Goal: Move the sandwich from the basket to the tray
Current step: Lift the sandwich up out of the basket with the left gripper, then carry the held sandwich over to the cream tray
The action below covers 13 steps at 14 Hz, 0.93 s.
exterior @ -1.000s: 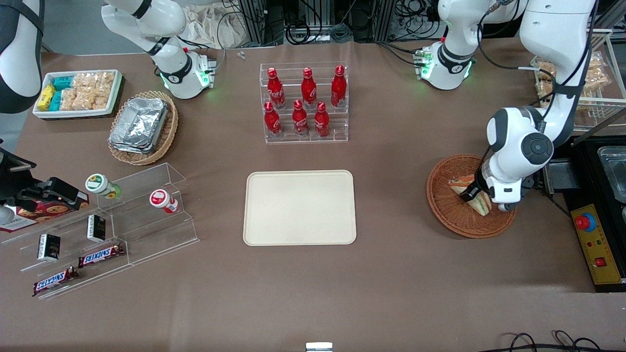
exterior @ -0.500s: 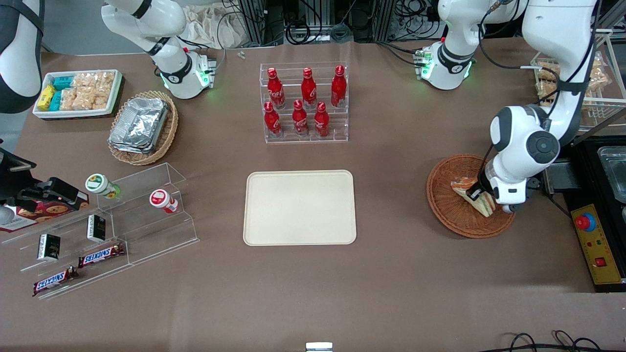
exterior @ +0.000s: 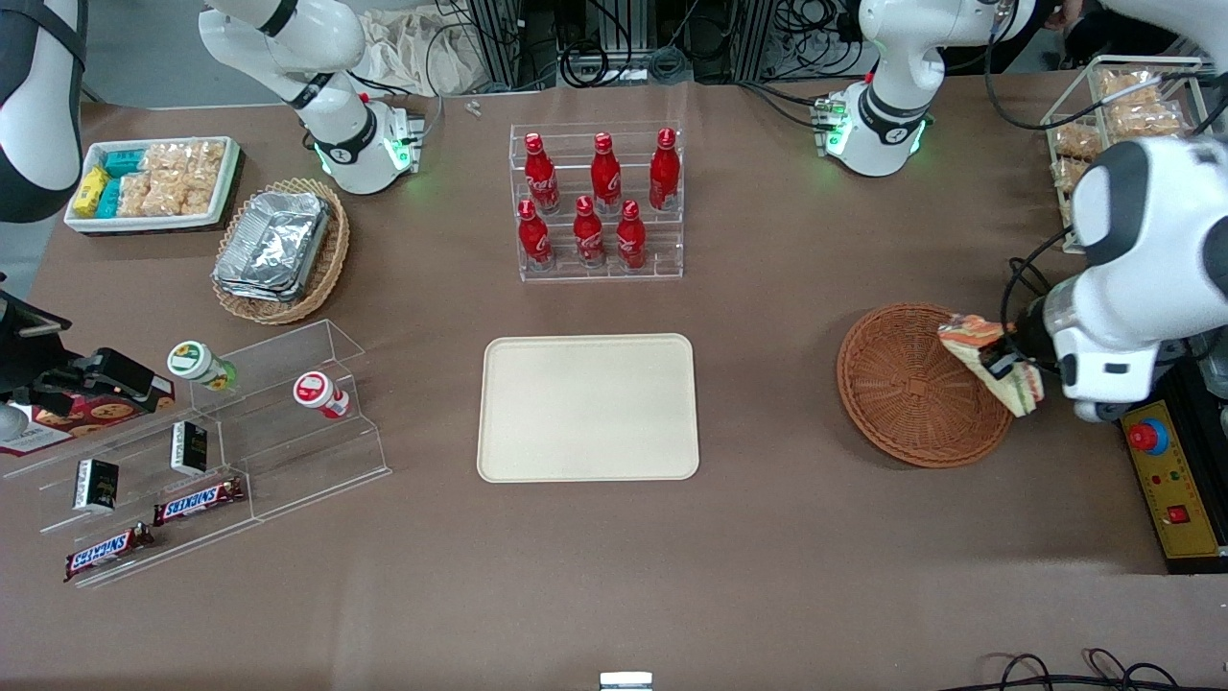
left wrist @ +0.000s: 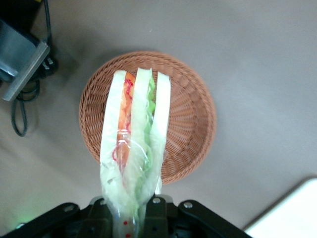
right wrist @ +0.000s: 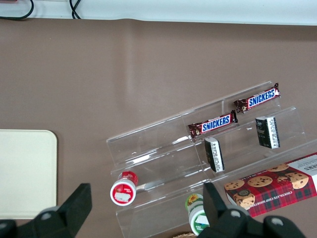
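The hand is pinching the sandwich tight, holding it up in the air right above the basket rim. The tray is sitting well away on the counter.

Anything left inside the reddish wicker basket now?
Nothing: the basket shows only bare weave. The sandwich hangs above it, clamped in the gripper. Whatever lies under the basket is hidden.
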Each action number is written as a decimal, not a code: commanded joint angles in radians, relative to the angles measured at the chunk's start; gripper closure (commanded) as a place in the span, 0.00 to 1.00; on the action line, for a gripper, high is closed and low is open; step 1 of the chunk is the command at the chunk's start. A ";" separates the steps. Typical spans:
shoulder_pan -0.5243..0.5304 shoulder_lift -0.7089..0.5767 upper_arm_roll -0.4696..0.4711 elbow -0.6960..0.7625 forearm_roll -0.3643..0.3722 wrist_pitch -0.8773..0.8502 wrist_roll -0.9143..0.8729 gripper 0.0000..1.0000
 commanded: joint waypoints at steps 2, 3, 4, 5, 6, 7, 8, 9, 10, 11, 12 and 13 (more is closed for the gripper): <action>-0.013 0.050 -0.107 0.197 -0.022 -0.084 0.204 1.00; -0.013 0.061 -0.145 0.206 -0.066 -0.082 0.200 1.00; -0.013 0.062 -0.181 0.203 -0.114 -0.075 0.194 1.00; -0.014 0.082 -0.217 0.202 -0.139 -0.072 0.199 1.00; -0.013 0.107 -0.273 0.202 -0.143 -0.060 0.205 1.00; -0.014 0.142 -0.331 0.200 -0.137 -0.028 0.205 1.00; -0.016 0.186 -0.380 0.199 -0.134 0.020 0.197 1.00; -0.043 0.237 -0.412 0.200 -0.128 0.063 0.191 1.00; -0.090 0.275 -0.416 0.200 -0.127 0.109 0.182 1.00; -0.130 0.318 -0.413 0.200 -0.124 0.159 0.158 1.00; -0.150 0.358 -0.414 0.200 -0.096 0.205 0.124 1.00; -0.172 0.396 -0.414 0.200 -0.055 0.256 0.087 1.00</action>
